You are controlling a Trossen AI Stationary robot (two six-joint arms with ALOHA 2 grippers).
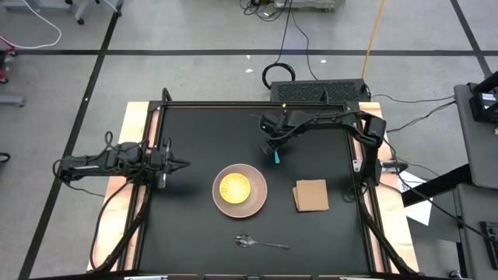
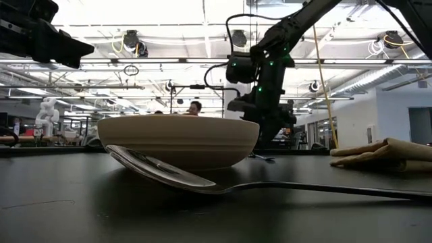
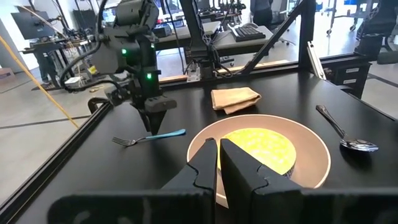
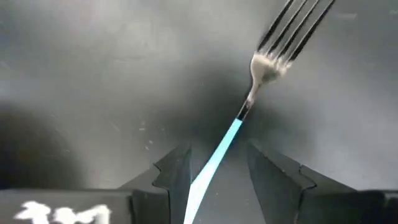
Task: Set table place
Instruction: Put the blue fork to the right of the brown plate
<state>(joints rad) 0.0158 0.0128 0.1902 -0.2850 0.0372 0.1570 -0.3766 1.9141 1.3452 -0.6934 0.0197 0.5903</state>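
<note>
Right wrist view alone shows the fork (image 4: 249, 106) lying between the right gripper (image 4: 219, 165) fingers — spread, ungrasped. Left gripper (image 3: 219, 163): clenched, empty. Yellow dish (image 1: 234, 187) sits inside pink plate (image 1: 257, 204).

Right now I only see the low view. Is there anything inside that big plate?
Observer: Yes, a yellow dish sits in the pink plate.
Operator: Where's the fork?
Observer: The fork lies flat on the table behind the plate. The right gripper is down at it, fingers open on either side of the blue handle.
Operator: And the other arm?
Observer: The left gripper hovers beside the plate, shut and holding nothing.
</note>
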